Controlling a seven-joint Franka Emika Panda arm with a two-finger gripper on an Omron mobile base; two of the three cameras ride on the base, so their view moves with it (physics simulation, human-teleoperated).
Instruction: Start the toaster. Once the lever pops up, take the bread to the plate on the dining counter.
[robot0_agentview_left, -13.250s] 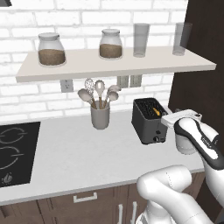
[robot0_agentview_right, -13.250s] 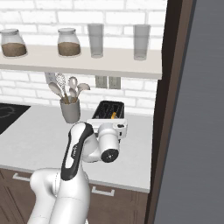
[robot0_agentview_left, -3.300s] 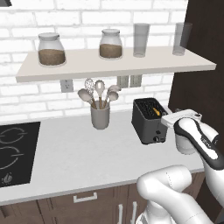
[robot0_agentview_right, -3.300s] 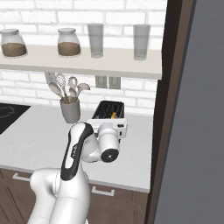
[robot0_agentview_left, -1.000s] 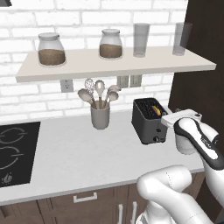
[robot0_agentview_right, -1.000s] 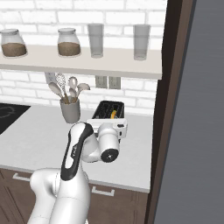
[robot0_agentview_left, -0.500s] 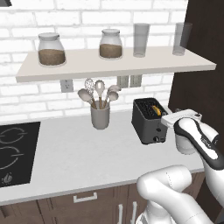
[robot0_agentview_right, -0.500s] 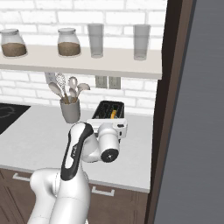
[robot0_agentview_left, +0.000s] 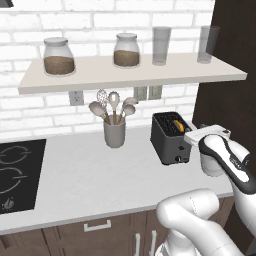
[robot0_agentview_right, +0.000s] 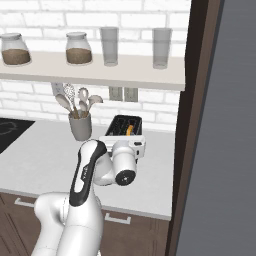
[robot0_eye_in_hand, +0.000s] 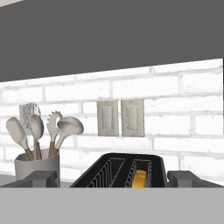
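white tabletop (robot0_agentview_left: 90, 185) runs below a brick wall. nearest, the end effector (robot0_eye_in_hand: 113, 178) hovers just in front of the toaster (robot0_agentview_left: 169, 137), fingers (robot0_eye_in_hand: 41, 178) spread wide, holding nothing. the bread (robot0_eye_in_hand: 140, 179) sits down in the toaster's right slot. left of it stands a grey utensil cup (robot0_agentview_left: 114, 133); behind, wall outlets (robot0_eye_in_hand: 120, 117).

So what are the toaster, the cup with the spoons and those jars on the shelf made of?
The toaster looks like matte black metal or plastic, with thin wire racks in its slots. The utensil cup seems plain grey ceramic or stone, dull and unglazed. Its utensils have pale grey heads on brown, wood-like handles. The jars look like clear glass: their brown contents show through.
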